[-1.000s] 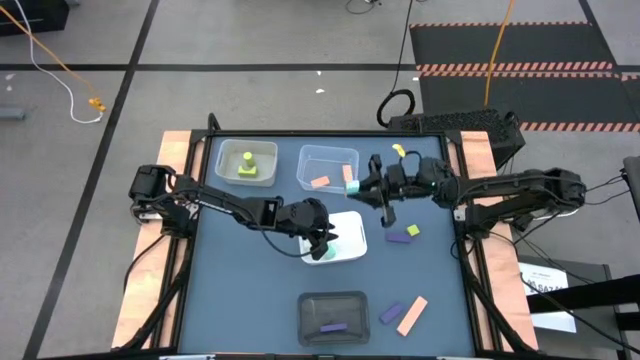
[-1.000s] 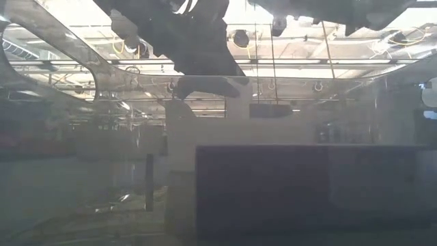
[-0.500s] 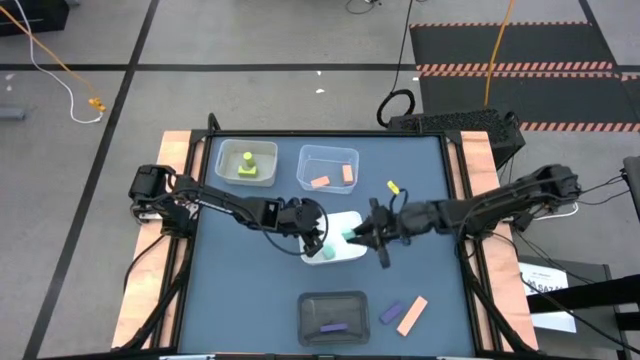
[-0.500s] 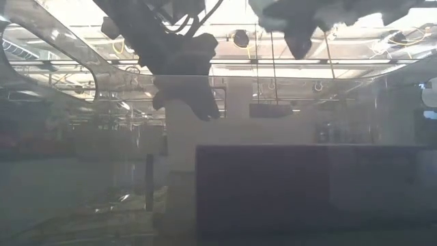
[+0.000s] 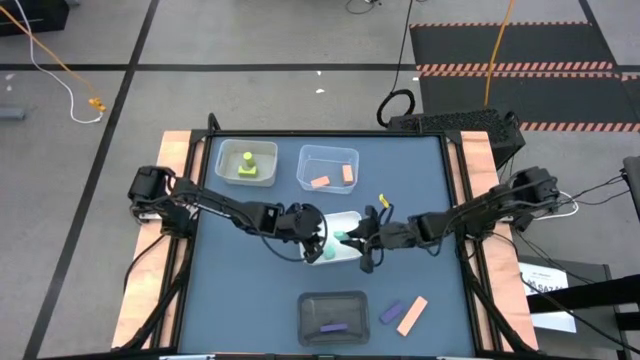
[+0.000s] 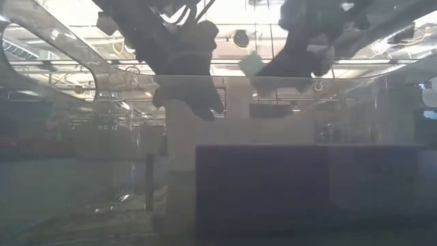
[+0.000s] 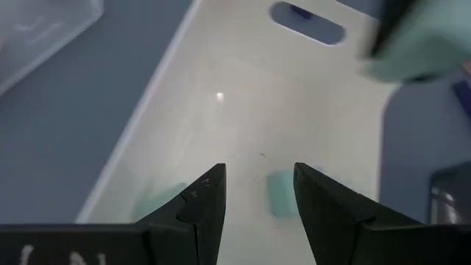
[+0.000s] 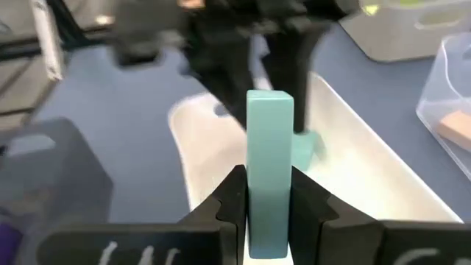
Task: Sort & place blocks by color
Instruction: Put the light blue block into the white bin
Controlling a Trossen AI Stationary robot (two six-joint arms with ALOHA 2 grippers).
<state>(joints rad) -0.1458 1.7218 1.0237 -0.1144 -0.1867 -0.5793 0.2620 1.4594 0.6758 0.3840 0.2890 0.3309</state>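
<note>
My right gripper [image 5: 352,239] is shut on a mint-teal bar [image 8: 268,162] and hovers over the right part of the white tray [image 5: 349,252] at mid-table. My left gripper [image 7: 259,193] is open above the same tray, touching nothing. A small mint-teal block [image 7: 280,194] lies flat on the tray floor beneath it. The low view shows the mint-teal bar [image 6: 251,65] in the air. Two peach-orange blocks [image 5: 322,182] lie in the clear tray, yellow-green ones [image 5: 247,165] in the far-left tray, and a purple bar [image 5: 333,326] in the dark tray. My right gripper pinches the mint-teal bar between its two fingers [image 8: 234,193], on the bar's two long side faces [image 8: 254,184]. The bar lies along the fingers and its free end [image 8: 269,99] sticks out past their tips. It is lifted clear above the white tray.
A purple block [image 5: 391,312] and a peach-orange bar [image 5: 412,315] lie on the dark mat [image 5: 240,290] near the near-right corner. The two arms almost meet over the white tray. My right arm [image 5: 470,212] crosses the mat's right half and hides what lies under it.
My right gripper has swung from the far side beside the clear tray toward the near edge and left, coming over the white tray with the mint-teal bar in it. My left gripper has stayed over the white tray, shifting only slightly.
</note>
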